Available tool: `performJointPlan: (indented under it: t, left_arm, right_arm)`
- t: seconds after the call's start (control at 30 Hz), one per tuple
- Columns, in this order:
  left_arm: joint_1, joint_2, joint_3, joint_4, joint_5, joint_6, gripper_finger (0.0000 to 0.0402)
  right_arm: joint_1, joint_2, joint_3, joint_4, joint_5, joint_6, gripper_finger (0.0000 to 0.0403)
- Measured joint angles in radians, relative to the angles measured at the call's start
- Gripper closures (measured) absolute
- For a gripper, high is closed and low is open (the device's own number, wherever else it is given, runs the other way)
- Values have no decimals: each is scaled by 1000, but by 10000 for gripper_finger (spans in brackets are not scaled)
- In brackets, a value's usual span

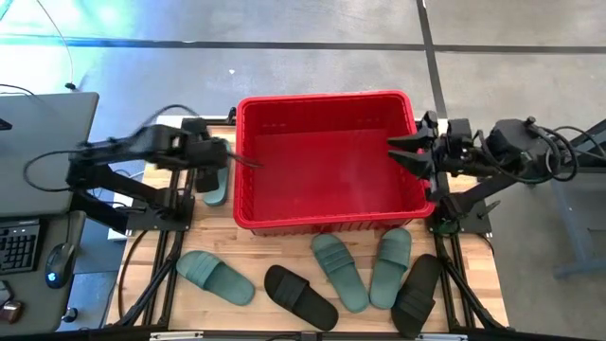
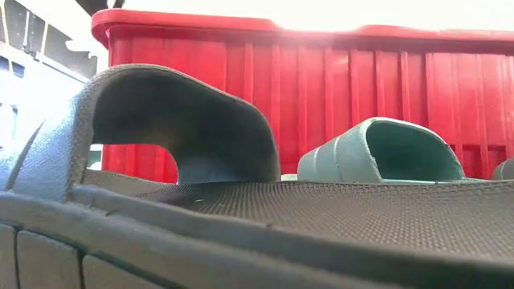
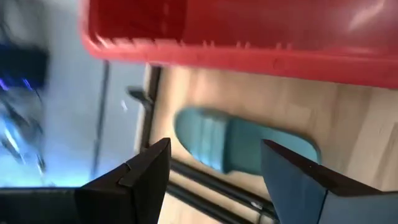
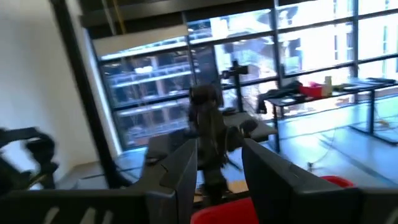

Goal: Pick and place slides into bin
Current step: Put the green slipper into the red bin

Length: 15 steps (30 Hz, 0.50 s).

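The red bin point(image 1: 327, 213) stands mid-table; I see nothing in it. One green slide point(image 1: 216, 189) lies flat on the table by the bin's left wall and also shows in the left wrist view point(image 3: 242, 146). My left gripper point(image 1: 220, 156) is open above it, touching nothing; the slide shows beyond its fingers point(image 3: 216, 143). My right gripper point(image 1: 409, 156) is open and empty over the bin's right rim; its wrist view point(image 4: 219, 142) looks into the room. Three green slides point(image 1: 340, 271) and two black ones point(image 1: 300, 296) lie along the near edge.
In the low view a black slide point(image 2: 161, 120) fills the foreground, with a green slide point(image 2: 377, 152) and the bin's wall point(image 2: 321, 80) behind it. A grey desk with a keyboard point(image 1: 19, 242) stands left of the table. Bare wood shows between the bin and the near slides.
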<state>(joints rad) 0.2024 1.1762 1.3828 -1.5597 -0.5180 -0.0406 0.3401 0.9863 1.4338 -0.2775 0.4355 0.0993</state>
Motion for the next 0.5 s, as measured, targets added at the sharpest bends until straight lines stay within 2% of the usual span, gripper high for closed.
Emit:
performJointPlan:
  t: [0.07, 0.17, 0.3, 0.4, 0.5]
  left_arm:
    - [73, 37, -28, 1, 26, 68, 172]
    - [209, 75, -88, -7, 7, 231, 172]
    - [372, 110, -169, -12, 95, 401, 172]
    - [453, 108, -251, 32, 113, 524, 172]
    - [488, 96, -346, 156, 167, 635, 172]
  right_arm:
    - [0, 39, 51, -2, 3, -23, 284]
    - [0, 83, 114, -38, -17, -47, 284]
    - [1, 116, 157, -102, -26, -5, 284]
    - [1, 119, 155, -141, -25, 36, 284]
    - [1, 119, 140, -180, -25, 76, 284]
